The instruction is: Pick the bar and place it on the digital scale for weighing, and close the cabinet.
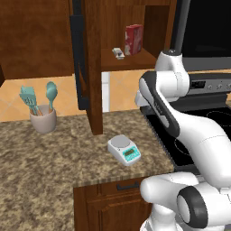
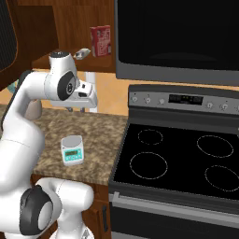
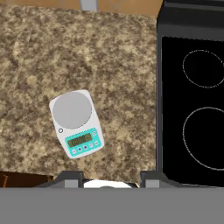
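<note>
Item: bar, small, pale, lying flat on the open cabinet shelf, near the shelf's front edge, just beside the taller red box and apart from it. Item: digital scale, white with teal display, on the table near its front edge and toward the corner by the stove; its round plate is bare. Item: gripper, hanging above the table and looking down on the scale, finger tips spread wide apart, nothing between them. Item: cabinet door, standing swung open on the left, its long black handle facing out. Step in hand, as judged: reaching for the bar, not yet begun in earnest. To do it well, the gripper should keep its fingers open, rise to shelf level, enter squarely past the door edge, and close across the bar's narrow sides; the red box beside it could be knocked over by a careless approach. Containers: a pale cup toward the table's back left holds teal utensils, a spatula and a spoon, upright. The cabinet shelf holds the bar and the red box.
</note>
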Robot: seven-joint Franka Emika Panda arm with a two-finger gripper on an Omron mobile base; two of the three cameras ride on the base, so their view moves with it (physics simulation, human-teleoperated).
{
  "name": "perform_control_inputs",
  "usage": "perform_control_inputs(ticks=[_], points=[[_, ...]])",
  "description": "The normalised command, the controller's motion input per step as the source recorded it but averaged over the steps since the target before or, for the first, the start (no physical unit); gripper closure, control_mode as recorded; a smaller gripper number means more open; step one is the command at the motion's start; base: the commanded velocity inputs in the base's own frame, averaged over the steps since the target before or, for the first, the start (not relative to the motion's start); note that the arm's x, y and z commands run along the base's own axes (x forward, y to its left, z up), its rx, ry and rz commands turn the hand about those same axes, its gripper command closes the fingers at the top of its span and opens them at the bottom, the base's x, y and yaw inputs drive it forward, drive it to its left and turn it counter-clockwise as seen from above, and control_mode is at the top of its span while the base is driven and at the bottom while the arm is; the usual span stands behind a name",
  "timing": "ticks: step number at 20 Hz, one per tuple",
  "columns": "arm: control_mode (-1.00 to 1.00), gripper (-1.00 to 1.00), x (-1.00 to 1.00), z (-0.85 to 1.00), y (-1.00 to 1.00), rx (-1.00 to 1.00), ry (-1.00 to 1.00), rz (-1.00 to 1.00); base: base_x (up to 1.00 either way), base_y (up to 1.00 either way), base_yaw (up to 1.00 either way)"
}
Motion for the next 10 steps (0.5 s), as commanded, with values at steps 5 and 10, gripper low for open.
perform_control_inputs(ticks=[5,10], points=[[-1.00,-1.00,-0.26,0.00,0.05,0.00,-0.01,0.02,0.00,0.00,0.00],[-1.00,-1.00,-0.37,0.01,0.29,0.00,-0.04,0.14,0.00,0.00,0.00]])
